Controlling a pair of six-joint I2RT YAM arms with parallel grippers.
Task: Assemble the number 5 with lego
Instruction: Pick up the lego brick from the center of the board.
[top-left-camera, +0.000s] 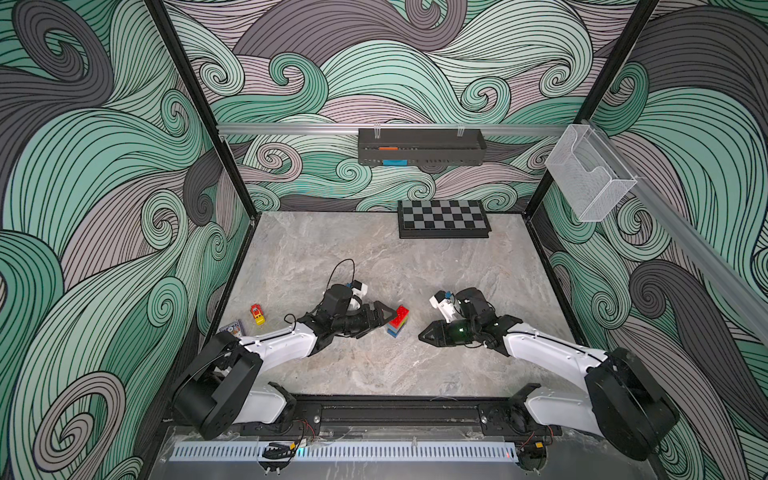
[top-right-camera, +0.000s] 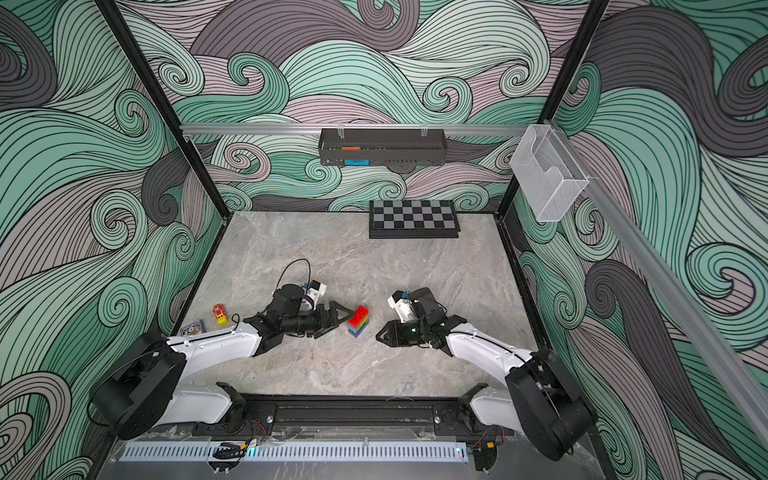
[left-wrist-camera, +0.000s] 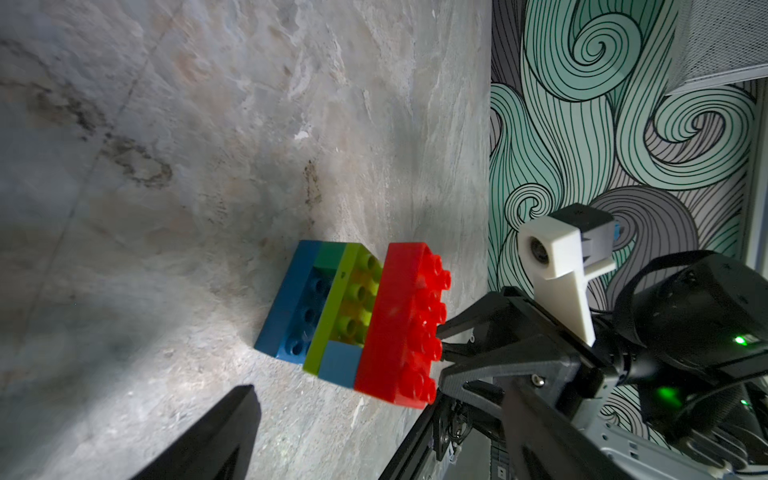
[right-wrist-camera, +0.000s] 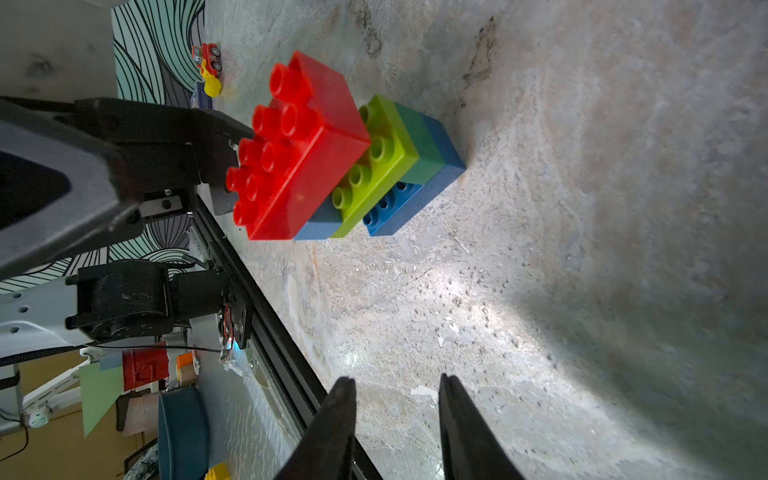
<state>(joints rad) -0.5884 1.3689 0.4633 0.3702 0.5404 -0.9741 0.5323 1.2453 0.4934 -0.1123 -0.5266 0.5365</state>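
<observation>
Mid-tabletop (top-left-camera: 415, 365), between both arms, stands the number 5 (top-left-camera: 398, 322): red brick (left-wrist-camera: 399, 324) on top, lime green brick (right-wrist-camera: 380, 166) in the middle, dark blue brick (left-wrist-camera: 286, 307) at the base, small light blue brick (left-wrist-camera: 338, 365) and dark green brick (right-wrist-camera: 419, 145) as links. Left arm reaches in low from the front left, forearm near level, left gripper (top-left-camera: 384, 318) just beside the stack; jaws spread wide, released, tips flanking the red brick's end, contact unclear. Right arm mirrors it from the front right, right gripper (top-left-camera: 424, 336) pointing at the stack but apart from it; jaws narrowly parted, gripping nothing. Toy car (top-left-camera: 257, 314) and card box (top-left-camera: 232, 327) sit well off to the left.
</observation>
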